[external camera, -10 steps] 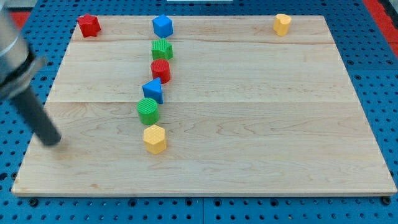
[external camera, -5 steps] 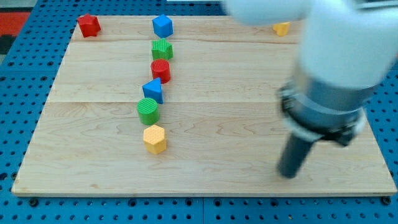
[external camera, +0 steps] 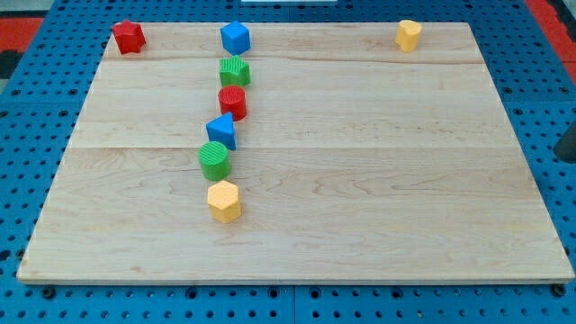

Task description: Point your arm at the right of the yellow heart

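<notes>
The yellow heart (external camera: 409, 34) sits near the top right corner of the wooden board (external camera: 378, 180). A dark bit of my rod shows at the view's right edge, past the board's right side; my tip (external camera: 567, 158) is far below and right of the heart and touches no block. A column of blocks runs down the board's left middle: blue block (external camera: 235, 37), green block (external camera: 235, 70), red cylinder (external camera: 233, 101), blue triangle (external camera: 221, 131), green cylinder (external camera: 214, 159), yellow hexagon (external camera: 224, 201).
A red star (external camera: 129, 36) sits at the board's top left corner. The board lies on a blue pegboard surface (external camera: 36, 126).
My arm swept from the board's left edge across to the lower right, then out to the view's right edge. No block has moved.
</notes>
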Tool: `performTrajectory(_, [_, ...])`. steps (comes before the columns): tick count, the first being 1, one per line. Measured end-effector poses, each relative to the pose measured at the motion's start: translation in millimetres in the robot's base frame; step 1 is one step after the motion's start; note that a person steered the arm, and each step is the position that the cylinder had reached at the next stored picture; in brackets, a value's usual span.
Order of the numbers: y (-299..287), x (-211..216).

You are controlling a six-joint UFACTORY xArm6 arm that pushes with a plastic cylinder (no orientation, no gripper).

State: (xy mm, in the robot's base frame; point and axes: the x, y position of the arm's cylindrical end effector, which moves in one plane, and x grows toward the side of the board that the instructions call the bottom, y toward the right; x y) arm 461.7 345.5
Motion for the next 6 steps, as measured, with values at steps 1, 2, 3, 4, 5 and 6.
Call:
performTrajectory(1, [0, -24])
performTrajectory(2, [-17, -104])
performTrajectory(3, [-58, -176])
performTrajectory(4, [-92, -222])
performTrajectory(5, [-110, -234])
performTrajectory(6, [-127, -219])
